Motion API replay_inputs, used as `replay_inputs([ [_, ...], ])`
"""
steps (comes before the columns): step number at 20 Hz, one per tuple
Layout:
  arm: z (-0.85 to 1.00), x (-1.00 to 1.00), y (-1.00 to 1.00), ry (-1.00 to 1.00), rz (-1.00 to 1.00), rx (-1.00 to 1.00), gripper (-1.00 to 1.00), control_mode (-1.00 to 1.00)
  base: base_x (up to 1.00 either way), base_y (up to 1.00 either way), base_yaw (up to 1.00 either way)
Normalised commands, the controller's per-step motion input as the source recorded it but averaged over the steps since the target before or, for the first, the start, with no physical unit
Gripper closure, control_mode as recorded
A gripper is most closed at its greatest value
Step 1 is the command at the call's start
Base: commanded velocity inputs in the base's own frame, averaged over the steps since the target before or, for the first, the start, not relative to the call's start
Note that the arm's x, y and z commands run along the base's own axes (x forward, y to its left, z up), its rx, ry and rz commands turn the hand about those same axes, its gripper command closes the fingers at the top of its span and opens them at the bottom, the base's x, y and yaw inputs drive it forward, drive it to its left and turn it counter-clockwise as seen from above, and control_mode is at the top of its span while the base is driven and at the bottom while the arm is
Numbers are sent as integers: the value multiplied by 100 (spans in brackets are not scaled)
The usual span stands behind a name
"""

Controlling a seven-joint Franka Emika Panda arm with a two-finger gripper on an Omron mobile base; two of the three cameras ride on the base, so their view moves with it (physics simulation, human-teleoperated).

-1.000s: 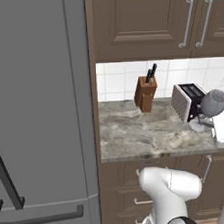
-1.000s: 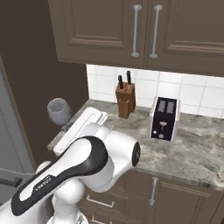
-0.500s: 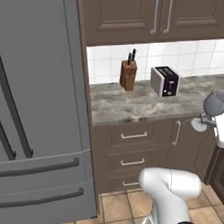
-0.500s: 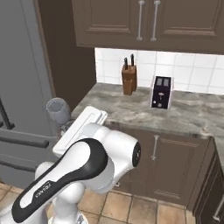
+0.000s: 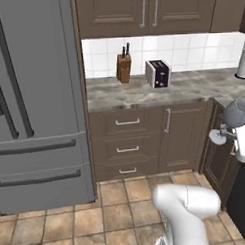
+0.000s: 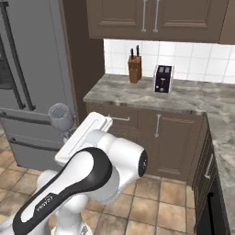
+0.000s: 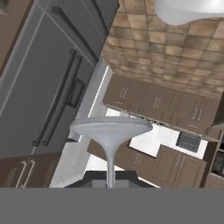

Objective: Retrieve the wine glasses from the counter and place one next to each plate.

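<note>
Gripping clear grey-blue stemmed wine glass [image 7: 109, 131].

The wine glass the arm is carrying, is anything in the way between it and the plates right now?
That cannot be judged: no plate is in sight. The end effector is shut on the stem of the wine glass, carried in open air beside the fridge. Nothing touches the glass; the counter with its toaster and knife block lies apart from it.

Only writing I can spot is on the robot arm [image 6: 69, 183] itself: small pale lettering running along the dark lower link in the right base view, too tiny and blurry to actually read. Nothing legible on the toaster [image 6: 163, 79], knife block [image 6: 134, 69], fridge [image 5: 33, 97] or cabinets.
</note>
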Motion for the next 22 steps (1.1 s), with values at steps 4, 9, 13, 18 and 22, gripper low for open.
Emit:
replay_inputs([
  [4,0,0,0,0,0,0,100,100,-100,-15,0],
  [9,0,0,0,0,0,0,100,100,-100,-3,0],
  [13,0,0,0,0,0,0,100,100,-100,-5,0],
  [18,0,0,0,0,0,0,100,100,-100,-6,0],
  [22,0,0,0,0,0,0,100,100,-100,-7,0],
])
